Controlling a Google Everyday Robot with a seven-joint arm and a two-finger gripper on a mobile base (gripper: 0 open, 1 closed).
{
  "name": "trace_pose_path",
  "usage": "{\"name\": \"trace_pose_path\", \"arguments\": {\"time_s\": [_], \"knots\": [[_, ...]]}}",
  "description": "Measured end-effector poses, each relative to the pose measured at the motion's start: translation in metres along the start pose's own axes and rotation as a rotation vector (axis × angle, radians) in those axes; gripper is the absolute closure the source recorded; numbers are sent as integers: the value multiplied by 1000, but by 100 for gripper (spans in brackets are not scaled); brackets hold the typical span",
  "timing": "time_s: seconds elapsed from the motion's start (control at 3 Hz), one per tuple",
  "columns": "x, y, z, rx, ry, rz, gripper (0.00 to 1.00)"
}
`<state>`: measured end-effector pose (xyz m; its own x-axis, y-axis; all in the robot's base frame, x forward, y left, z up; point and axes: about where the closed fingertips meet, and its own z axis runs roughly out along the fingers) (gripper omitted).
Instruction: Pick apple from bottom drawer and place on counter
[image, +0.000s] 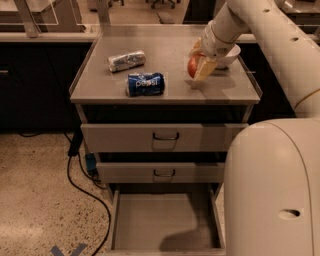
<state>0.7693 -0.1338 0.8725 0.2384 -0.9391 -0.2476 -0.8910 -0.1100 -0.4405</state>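
Note:
The red-orange apple (192, 65) hangs at the right side of the counter (165, 47), just above or touching its surface. My gripper (199, 66) reaches down from the upper right and is opening around the apple, with one cream finger (204, 68) on the apple's right side. At the bottom of the view the bottom drawer (165, 222) stands pulled open, and its grey floor is bare.
A white bowl (229, 55) sits right behind the gripper. A blue Pepsi can (145, 84) lies on its side near the counter's front, with a silver wrapped packet (126, 60) behind it. My white base (272, 190) fills the lower right. A black cable (80, 185) runs across the floor at left.

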Motion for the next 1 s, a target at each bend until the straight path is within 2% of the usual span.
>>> {"name": "trace_pose_path", "arguments": {"time_s": [0.67,1.0], "knots": [[0,0,0,0,0,0,0],[0,0,0,0,0,0,0]]}}
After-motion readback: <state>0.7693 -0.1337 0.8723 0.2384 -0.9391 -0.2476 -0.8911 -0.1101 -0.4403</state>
